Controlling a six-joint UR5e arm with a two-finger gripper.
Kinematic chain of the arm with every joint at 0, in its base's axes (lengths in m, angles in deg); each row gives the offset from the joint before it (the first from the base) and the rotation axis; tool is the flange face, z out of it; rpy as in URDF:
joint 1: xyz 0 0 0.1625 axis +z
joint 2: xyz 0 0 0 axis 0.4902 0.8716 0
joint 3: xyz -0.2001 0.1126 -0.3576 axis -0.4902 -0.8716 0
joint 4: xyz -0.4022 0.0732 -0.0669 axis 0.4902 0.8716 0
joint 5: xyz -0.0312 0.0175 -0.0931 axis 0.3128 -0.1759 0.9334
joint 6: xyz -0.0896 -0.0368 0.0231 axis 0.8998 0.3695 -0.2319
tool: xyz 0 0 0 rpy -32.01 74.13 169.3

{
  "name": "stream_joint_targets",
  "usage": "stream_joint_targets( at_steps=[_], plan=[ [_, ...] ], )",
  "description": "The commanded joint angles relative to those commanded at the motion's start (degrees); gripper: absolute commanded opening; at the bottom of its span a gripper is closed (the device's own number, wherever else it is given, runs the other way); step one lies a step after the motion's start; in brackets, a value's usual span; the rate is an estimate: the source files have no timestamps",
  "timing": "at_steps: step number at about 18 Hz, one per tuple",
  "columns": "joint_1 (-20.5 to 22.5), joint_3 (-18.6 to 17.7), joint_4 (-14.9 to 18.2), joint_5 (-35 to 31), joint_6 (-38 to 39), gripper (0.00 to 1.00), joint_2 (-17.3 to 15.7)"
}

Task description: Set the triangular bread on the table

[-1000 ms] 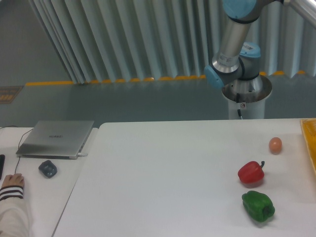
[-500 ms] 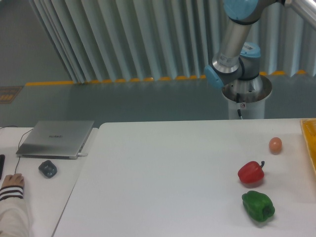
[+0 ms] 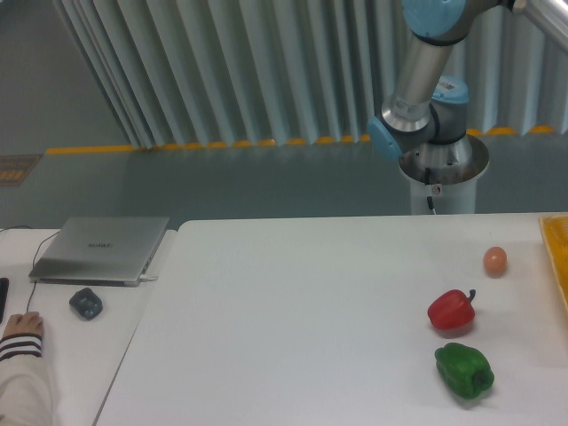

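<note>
The robot arm (image 3: 424,80) is rising from its pedestal beyond the far right of the white table (image 3: 293,328) and passing out of the top of the view, so the gripper is not showing and its opening cannot be told. The triangular bread is not appearing anywhere. On the table's right side a small orange egg-like ball (image 3: 495,260) is lying farthest, a red bell pepper (image 3: 451,310) nearer, and a green bell pepper (image 3: 464,370) nearest. A yellow edge (image 3: 557,257) is showing at the right border. On the left desk a closed grey laptop (image 3: 100,248) is sitting beside a small dark object (image 3: 86,303), with a person's hand (image 3: 21,325) resting close by.
</note>
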Motion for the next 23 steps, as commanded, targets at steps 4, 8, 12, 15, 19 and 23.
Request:
stream_joint_targets(
  at_steps=[4, 8, 12, 15, 19, 23],
  plan=[
    [-0.1, -0.1, 0.9, 0.0, 0.2, 0.17, -0.4],
    [-0.1, 1.1, 4.5, 0.2, 0.2, 0.17, -2.0],
    [-0.2, 4.1, 10.0, 0.6, 0.3, 0.17, -2.8],
    [-0.1, 4.7, 12.0, 3.8, 0.3, 0.17, -3.8],
    [0.1, 6.1, 15.5, 6.1, 0.6, 0.17, -3.9],
    [-3.0, 7.4, 18.8, 11.7, 12.6, 0.17, -4.5]
  ],
)
